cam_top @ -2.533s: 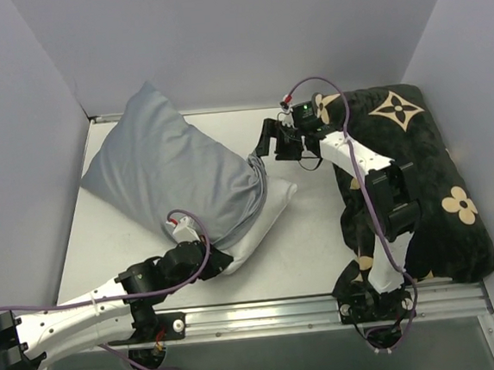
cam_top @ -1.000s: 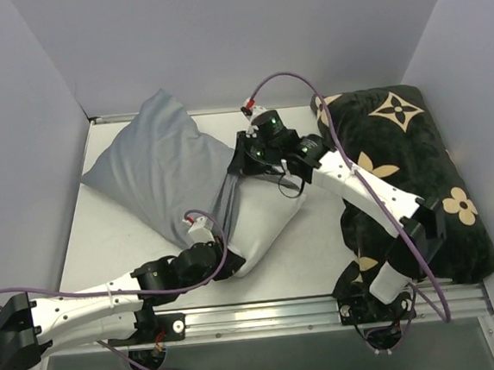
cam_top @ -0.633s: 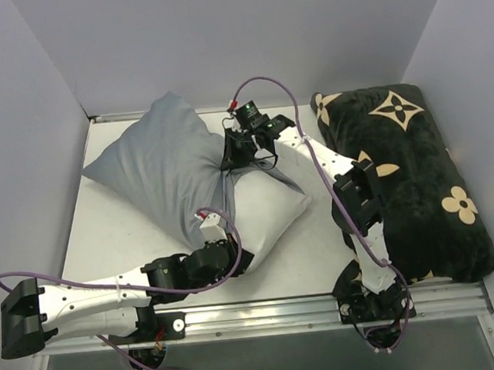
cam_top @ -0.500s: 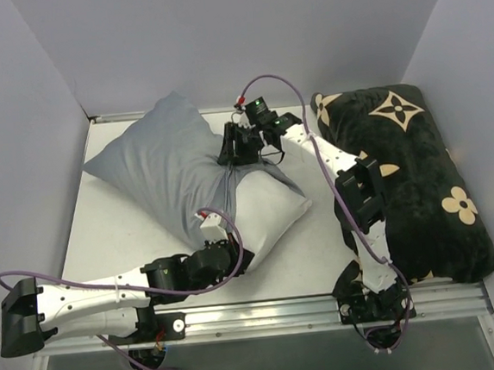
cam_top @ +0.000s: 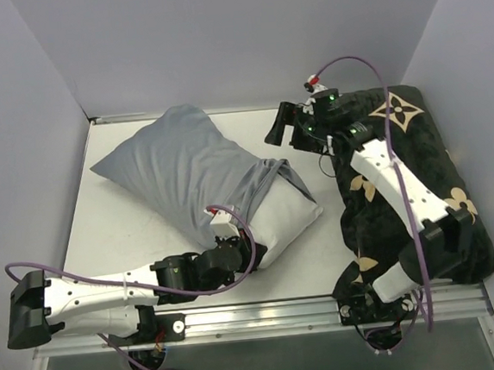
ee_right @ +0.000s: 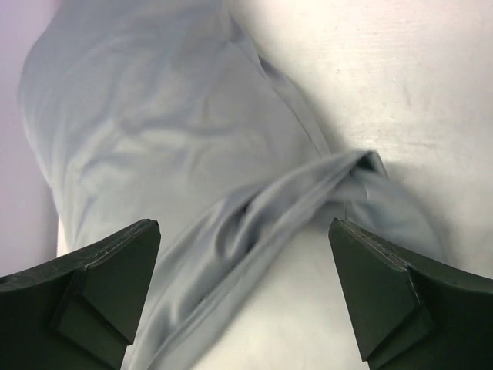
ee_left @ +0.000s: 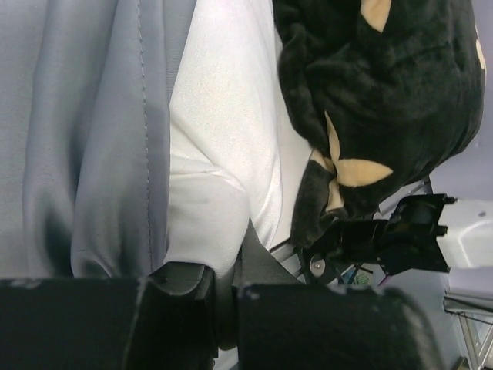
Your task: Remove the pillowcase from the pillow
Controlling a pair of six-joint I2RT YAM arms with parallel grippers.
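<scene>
Right gripper (cam_top: 277, 130) had backed off the pillowcase (cam_top: 176, 165) toward the cushion (cam_top: 419, 178), jaws apart, empty; left gripper (cam_top: 246, 259) clamped the pillow (cam_top: 289, 216) at its bare near corner; pillowcase covered the rest; risk: left grip slips, pillow drags along.

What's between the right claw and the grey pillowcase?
Nothing, just bare table, seen in the top view; the right gripper hangs open, apart from the pillowcase.

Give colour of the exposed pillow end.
Plain white; the pillow shows best in the left wrist view.
</scene>
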